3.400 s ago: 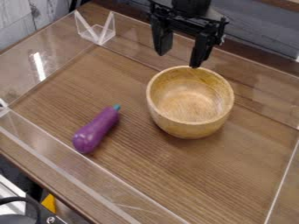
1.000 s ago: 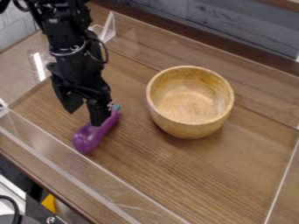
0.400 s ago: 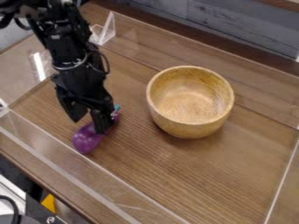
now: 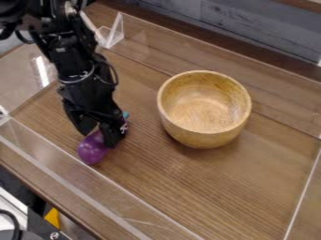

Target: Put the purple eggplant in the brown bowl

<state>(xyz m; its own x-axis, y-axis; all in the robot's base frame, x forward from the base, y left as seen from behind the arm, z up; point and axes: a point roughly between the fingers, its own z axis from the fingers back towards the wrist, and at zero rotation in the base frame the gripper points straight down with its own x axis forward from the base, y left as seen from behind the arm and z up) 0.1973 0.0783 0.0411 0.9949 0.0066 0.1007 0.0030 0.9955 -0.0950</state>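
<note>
The purple eggplant (image 4: 92,150) lies on the wooden table left of the brown bowl (image 4: 205,108); its lower left end and its teal stem tip show, the rest is hidden behind the gripper. My gripper (image 4: 98,132) has come down over the eggplant from above, its black fingers (image 4: 83,125) open and standing on either side of the eggplant's upper part. The frame does not show whether the fingers touch it. The bowl sits upright and empty, a short way to the right of the gripper.
A clear acrylic wall (image 4: 38,141) rings the wooden table (image 4: 213,187), with a low front edge. A clear triangular stand (image 4: 103,30) sits at the back left. A grey wall runs behind.
The arm swung from above the bowl to the left and has dropped lower over the eggplant in the last second. The jaws stayed open. The eggplant and bowl have not moved.
</note>
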